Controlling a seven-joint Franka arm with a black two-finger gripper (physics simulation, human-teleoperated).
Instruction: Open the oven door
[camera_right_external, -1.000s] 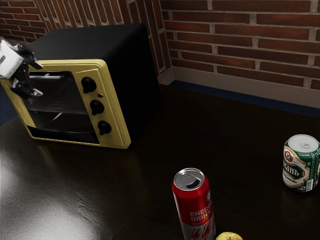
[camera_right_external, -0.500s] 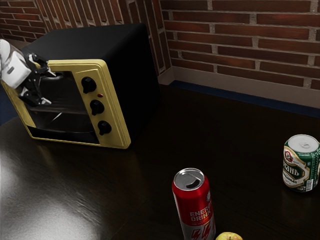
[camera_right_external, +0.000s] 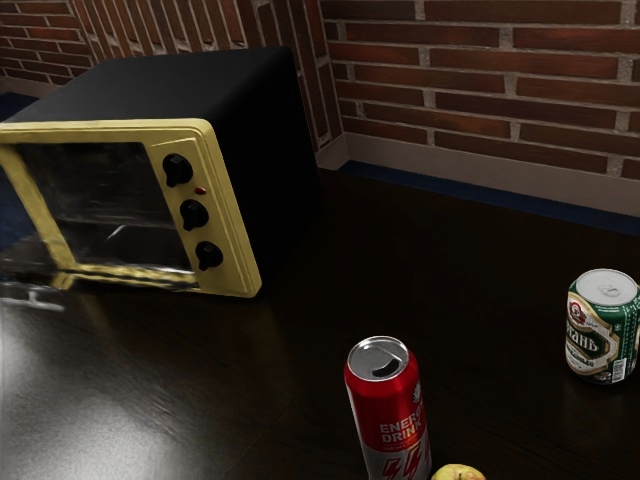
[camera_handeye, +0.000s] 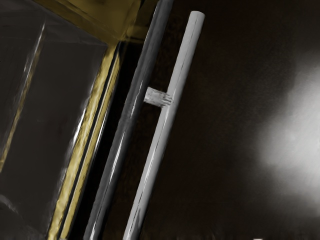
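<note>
- Reaching outward from the foot of the oven, your oven door is lowered, at the exterior view's left. It points away from the oven front, toward that view's lower left.
- Handle: at the door's outer side, just above the table. Your wrist view gives a straight pale bar on a short post. Its long axis runs roughly parallel to the door's edge and the yellow trim.
- Jaws of your gripper: I cannot tell whether they are apart or together, nor whether they grip the handle.
- Opening: uncovered, dark inside, framed in yellow; it faces the exterior view's lower left.
- Controls: three black knobs sit in a column on the yellow front, beside the opening, with a small red light between the upper two.
- Red energy drink can: upright, well apart from the oven.
- Apple: just beside that can, partly cut off by the exterior view's lower edge.
- Green can: upright, at the exterior view's far right.
</note>
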